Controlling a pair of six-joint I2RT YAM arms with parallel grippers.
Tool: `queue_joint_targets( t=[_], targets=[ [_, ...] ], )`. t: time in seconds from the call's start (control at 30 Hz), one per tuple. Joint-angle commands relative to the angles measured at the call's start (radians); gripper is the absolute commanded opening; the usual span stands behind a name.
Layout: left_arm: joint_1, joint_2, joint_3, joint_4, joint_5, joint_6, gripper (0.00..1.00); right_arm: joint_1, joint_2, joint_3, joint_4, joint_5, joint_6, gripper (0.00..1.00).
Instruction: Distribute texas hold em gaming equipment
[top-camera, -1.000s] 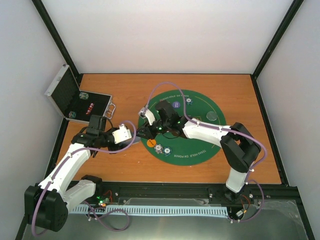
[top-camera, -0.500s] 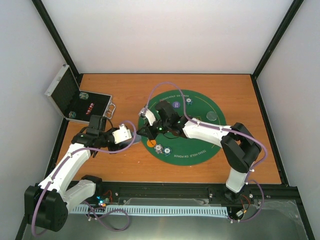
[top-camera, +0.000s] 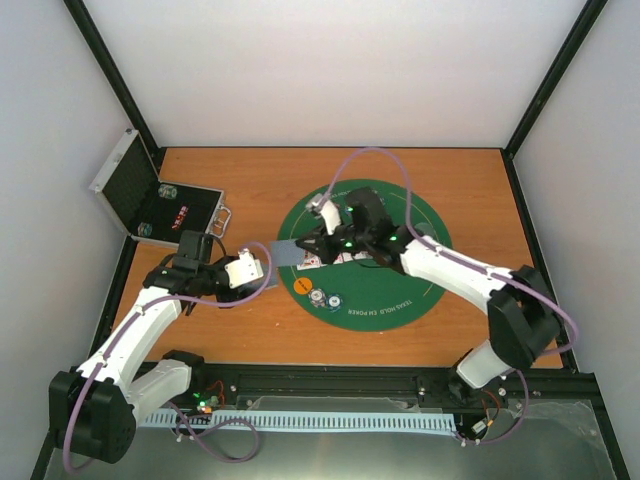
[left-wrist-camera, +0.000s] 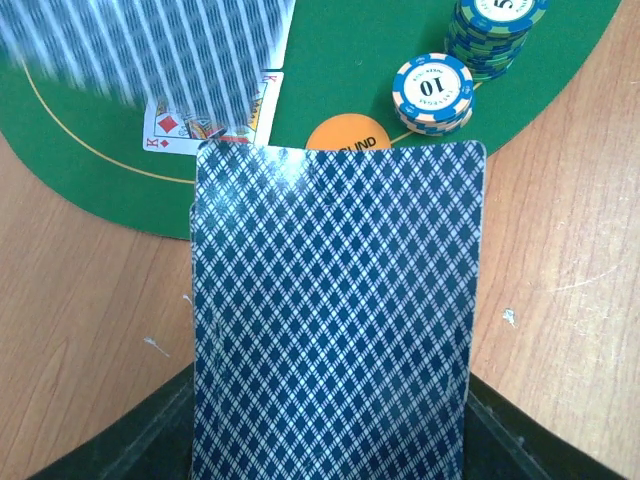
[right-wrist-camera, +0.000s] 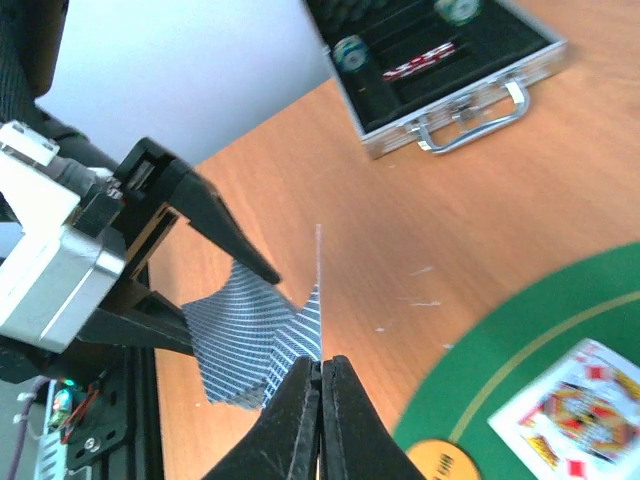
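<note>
Blue-diamond-backed playing cards (left-wrist-camera: 330, 320), which I judge light, slick and bendy, sit stacked in my half-spread left gripper (top-camera: 268, 258) beside the round green mat (top-camera: 400, 290); my closed right gripper (right-wrist-camera: 322, 375) pinches a single card (left-wrist-camera: 160, 50) by its edge.

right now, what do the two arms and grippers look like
Both the left arm and right arm have white links and bulky black joints, each trailed by a looping purple cable. The left gripper has a white body; the right gripper shows slim black tapering fingers.
</note>
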Motion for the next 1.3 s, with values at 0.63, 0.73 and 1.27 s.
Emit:
queue_joint_targets(
  t=[0.63, 0.73, 1.27],
  targets=[
    [-0.008, -0.024, -0.031, 0.044, 0.044, 0.001, 0.56, -0.425, -0.271, -0.601, 0.483, 0.85, 0.564, 0.03],
    [-0.008, -0.028, -0.041, 0.046, 0.043, 0.002, 0.56, -0.432, -0.202, -0.587, 0.516, 0.844, 0.579, 0.03],
    [-0.008, -0.02, -0.047, 0.051, 0.038, 0.001, 0.56, -0.447, -0.042, -0.642, 0.592, 0.745, 0.627, 0.03]
  ],
)
